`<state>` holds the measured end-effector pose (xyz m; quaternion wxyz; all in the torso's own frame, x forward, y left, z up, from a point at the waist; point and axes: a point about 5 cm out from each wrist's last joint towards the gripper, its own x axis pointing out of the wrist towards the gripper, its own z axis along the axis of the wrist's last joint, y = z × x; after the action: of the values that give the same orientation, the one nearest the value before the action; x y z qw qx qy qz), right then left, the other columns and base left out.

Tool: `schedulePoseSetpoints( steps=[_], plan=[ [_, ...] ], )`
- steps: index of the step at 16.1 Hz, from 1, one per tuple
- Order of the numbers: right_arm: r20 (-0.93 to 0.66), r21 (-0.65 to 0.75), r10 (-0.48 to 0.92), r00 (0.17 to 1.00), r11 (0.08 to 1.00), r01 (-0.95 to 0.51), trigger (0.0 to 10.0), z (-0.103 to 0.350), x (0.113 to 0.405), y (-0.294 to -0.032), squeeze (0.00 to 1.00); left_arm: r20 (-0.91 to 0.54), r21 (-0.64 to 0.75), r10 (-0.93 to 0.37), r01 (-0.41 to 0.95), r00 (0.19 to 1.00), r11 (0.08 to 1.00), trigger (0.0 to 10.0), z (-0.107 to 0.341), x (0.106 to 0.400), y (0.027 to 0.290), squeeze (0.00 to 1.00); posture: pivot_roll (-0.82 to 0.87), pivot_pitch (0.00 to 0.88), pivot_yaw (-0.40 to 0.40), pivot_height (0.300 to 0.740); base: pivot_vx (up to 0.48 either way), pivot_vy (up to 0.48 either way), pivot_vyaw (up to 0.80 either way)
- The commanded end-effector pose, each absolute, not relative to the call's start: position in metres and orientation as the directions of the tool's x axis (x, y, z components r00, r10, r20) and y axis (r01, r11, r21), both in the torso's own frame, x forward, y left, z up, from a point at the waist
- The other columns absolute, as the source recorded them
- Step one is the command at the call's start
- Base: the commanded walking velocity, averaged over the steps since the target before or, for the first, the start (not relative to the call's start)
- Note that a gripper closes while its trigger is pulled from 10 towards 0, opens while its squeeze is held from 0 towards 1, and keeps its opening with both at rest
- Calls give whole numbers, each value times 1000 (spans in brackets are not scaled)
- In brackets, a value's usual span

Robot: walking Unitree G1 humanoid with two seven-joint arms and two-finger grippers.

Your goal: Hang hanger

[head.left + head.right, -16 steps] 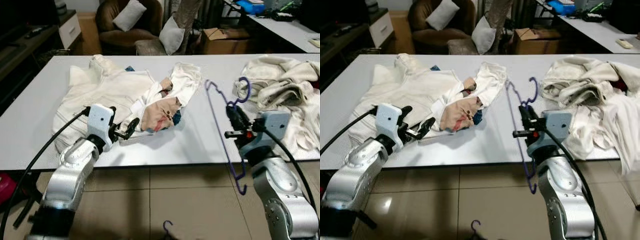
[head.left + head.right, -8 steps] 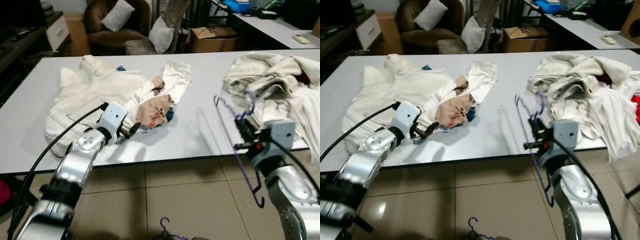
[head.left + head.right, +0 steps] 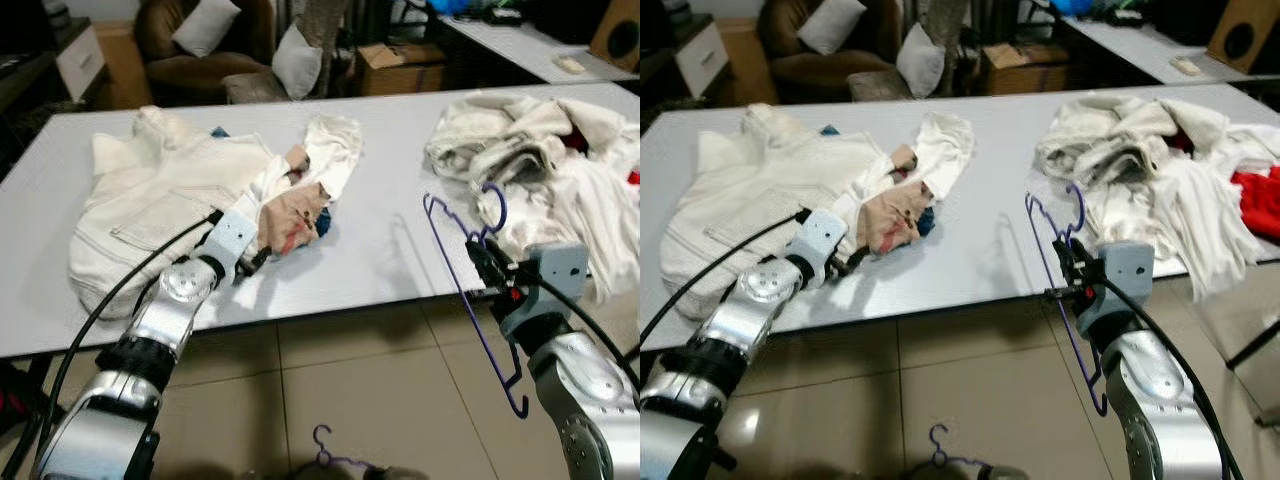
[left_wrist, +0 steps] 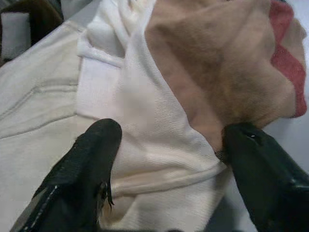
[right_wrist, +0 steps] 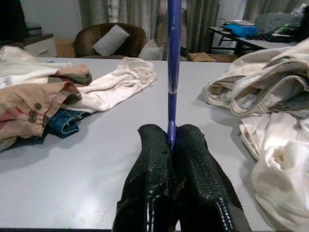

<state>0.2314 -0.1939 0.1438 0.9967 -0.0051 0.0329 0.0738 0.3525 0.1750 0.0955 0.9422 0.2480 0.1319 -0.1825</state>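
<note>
Hanger pinched in right gripper; left gripper spread over jacket.

Home living room: brown armchair with pillows upper left, cardboard box top centre, clothes-strewn white table, tiled floor.
</note>
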Motion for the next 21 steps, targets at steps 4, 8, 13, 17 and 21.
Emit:
schedulePoseSetpoints(
  steps=[4,8,13,17,21],
  plan=[
    [-36,-24,157,987,987,-158,10000,152,234,-192,0,-291,443,-243,355,925,823,0,101,361,176,0,-203,0,18,740,0,0,0],
    [-32,-26,151,988,988,-152,10000,153,233,-192,0,-291,437,-250,361,924,824,0,99,361,175,0,-207,0,21,740,0,0,0],
    [-30,-29,153,988,988,-154,10000,153,234,-191,0,-290,426,-266,373,919,824,0,97,361,174,0,-203,0,17,740,0,0,0],
    [-27,-31,152,988,988,-153,10000,153,235,-191,0,-267,382,-291,378,919,843,0,98,362,171,0,-203,0,17,740,0,0,0],
    [-23,-32,148,989,988,-149,10000,153,235,-191,0,-203,246,-333,377,921,893,0,108,365,166,0,-201,0,18,740,0,0,0]
  ],
)
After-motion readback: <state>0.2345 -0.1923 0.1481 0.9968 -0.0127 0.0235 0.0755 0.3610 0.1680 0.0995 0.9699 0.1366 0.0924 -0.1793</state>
